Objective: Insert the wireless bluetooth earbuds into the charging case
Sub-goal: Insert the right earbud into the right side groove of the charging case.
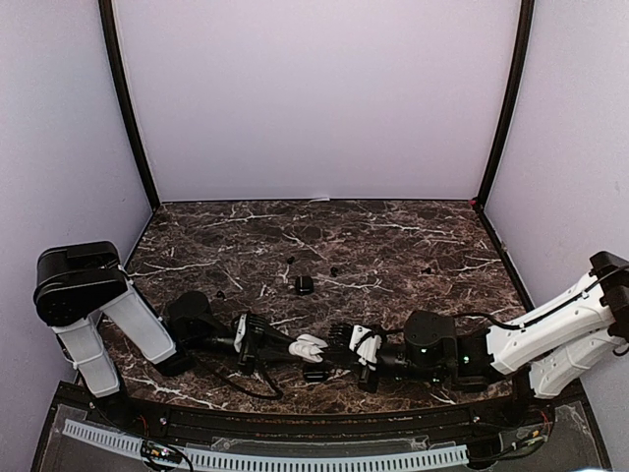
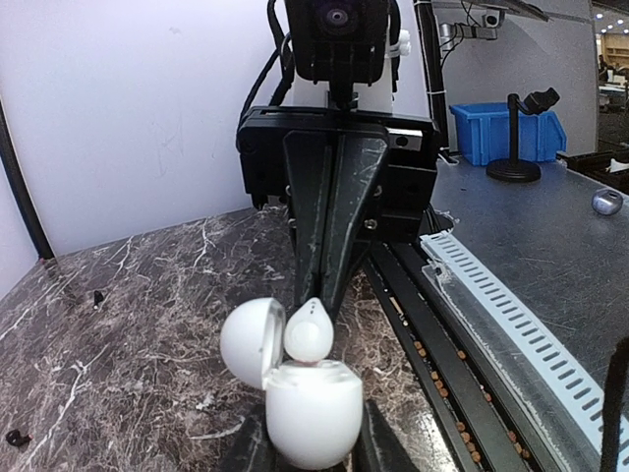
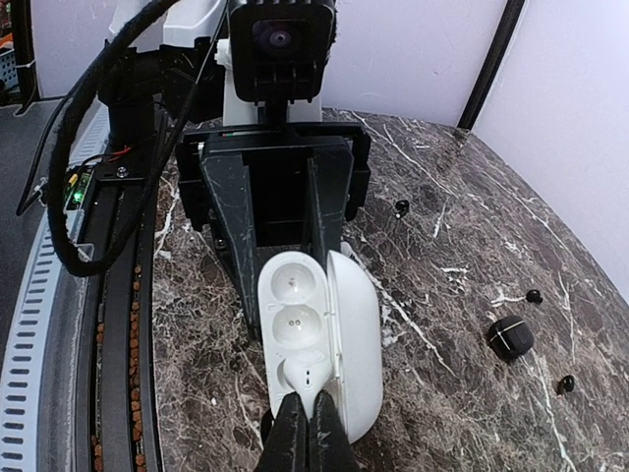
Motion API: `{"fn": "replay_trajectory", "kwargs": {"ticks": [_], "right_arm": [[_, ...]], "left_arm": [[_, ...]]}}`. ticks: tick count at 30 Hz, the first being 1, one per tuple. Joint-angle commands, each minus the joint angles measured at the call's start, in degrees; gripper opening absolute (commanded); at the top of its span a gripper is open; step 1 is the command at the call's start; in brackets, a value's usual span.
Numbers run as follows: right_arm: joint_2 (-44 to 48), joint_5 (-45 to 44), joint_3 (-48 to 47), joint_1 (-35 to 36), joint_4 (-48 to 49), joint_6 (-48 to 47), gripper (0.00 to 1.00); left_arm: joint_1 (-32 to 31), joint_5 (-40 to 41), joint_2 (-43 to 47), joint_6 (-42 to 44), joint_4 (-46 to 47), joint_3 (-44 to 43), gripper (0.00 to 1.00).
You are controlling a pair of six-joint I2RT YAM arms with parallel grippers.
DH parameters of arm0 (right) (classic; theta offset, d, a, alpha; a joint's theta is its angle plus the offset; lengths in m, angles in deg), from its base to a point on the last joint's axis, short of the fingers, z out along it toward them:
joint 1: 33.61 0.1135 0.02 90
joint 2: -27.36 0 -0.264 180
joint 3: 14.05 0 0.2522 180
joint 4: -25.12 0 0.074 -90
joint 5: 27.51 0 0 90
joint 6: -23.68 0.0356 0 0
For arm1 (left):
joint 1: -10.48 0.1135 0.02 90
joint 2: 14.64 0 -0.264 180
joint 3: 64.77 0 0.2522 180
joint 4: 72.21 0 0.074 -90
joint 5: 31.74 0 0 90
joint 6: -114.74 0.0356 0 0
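My left jaws pinch the open white case (image 2: pixel 313 413) near the front edge of the worktop (image 1: pixel 393 236). My right jaws pinch one white earbud (image 2: pixel 308 331) at its end socket. I should push straight and slowly, and release only when it is seated.

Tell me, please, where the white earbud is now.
Top view, near centre: the earbud is pinched by the right gripper at the open case the left gripper holds.
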Motion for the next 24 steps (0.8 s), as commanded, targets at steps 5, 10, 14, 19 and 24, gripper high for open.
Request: {"fn": "replay_trajectory", "kwargs": {"ticks": [5, 10, 14, 19, 24], "right_arm": [[-2.1, -0.8, -2.8, 0.7, -2.2, -0.9, 0.00], [-1.5, -1.7, -3.0, 0.7, -3.7, -1.2, 0.00], [-0.4, -2.2, -2.3, 0.7, -4.5, -1.3, 0.00], [-0.1, -2.4, -2.1, 0.7, -5.3, -1.4, 0.00], [-0.9, -2.0, -2.8, 0.7, -5.2, -1.7, 0.00]], "left_arm": [[-0.4, 0.6, 3.0, 1.0, -1.1, 0.2, 0.22], [-0.4, 1.0, 3.2, 1.1, -1.0, 0.4, 0.22], [-0.4, 1.8, 3.4, 1.1, -0.6, 0.6, 0.22], [-0.3, 1.5, 3.6, 0.9, 0.0, 0.8, 0.22], [-0.4, 1.1, 3.2, 0.7, 0.1, 0.6, 0.21]]}}
